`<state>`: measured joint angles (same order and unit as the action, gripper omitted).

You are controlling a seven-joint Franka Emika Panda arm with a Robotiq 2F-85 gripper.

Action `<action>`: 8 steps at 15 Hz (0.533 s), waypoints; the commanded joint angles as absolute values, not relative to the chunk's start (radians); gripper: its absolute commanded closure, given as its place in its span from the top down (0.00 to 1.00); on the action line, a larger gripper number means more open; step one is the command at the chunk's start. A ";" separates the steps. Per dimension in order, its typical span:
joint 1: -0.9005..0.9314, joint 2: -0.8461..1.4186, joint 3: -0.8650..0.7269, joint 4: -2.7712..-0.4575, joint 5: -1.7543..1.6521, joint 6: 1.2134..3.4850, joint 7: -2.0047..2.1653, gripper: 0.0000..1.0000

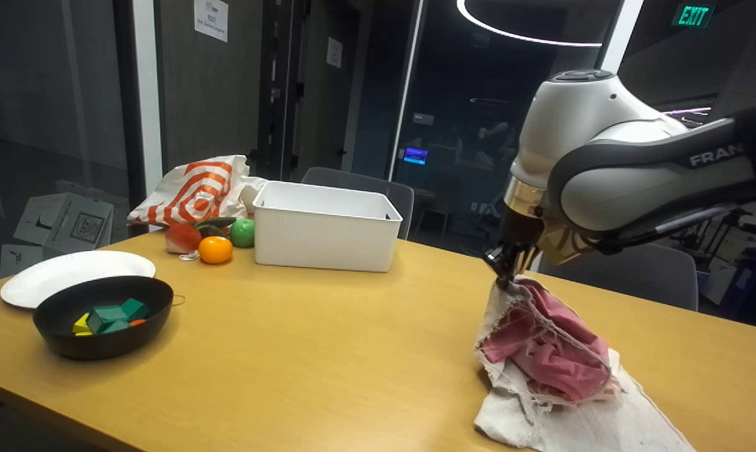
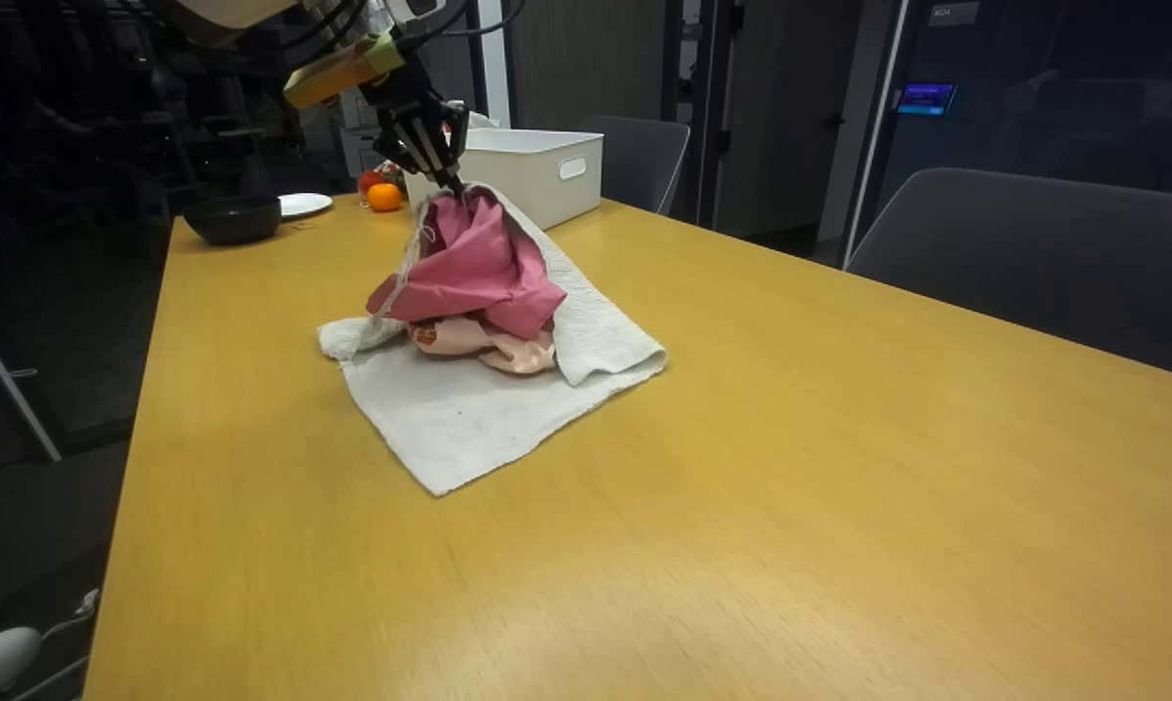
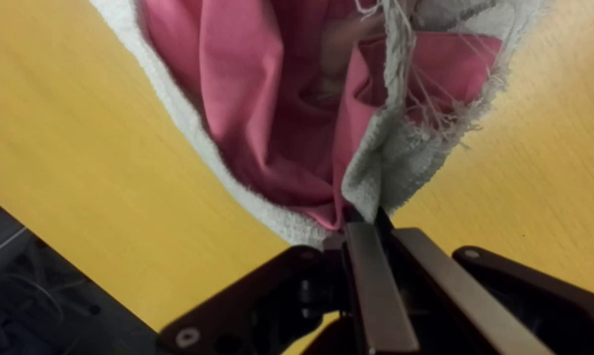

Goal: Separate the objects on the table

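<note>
My pincer [image 3: 367, 217] pinches the edge of the towel [image 2: 459, 419]; the pink cloth [image 2: 479, 268] lies inside the raised fold, and the towel's rest spreads on the tabletop [image 2: 742, 526]. Farther away, I see the box [image 1: 321, 235] and the pan [image 1: 105, 346].

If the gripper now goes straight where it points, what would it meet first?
Most likely folds of the white cloth the jaws pinch, then the pink cloth; depth between them is unclear.

Robotiq gripper [image 1: 507, 278] pinches the frayed white towel [image 1: 582, 424] into a peak (pink cloth [image 1: 563, 364] bundled inside!), and well apart, a black pan [image 1: 92, 349] holds green blocks [image 1: 106, 317].
</note>
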<state>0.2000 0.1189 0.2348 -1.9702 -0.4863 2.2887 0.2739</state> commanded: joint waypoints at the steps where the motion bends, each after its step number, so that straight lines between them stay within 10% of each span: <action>1: 0.258 0.231 0.217 -1.800 -0.508 2.205 0.339 0.04; 5: 0.301 0.313 0.210 -1.712 -0.458 2.188 0.350 0.03; 6: 0.309 0.327 0.207 -1.697 -0.452 2.186 0.345 0.30; 8: 0.319 0.342 0.201 -1.678 -0.429 2.171 0.334 0.38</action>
<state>0.2851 0.3029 0.2233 -1.7550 -0.4681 2.2128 0.3408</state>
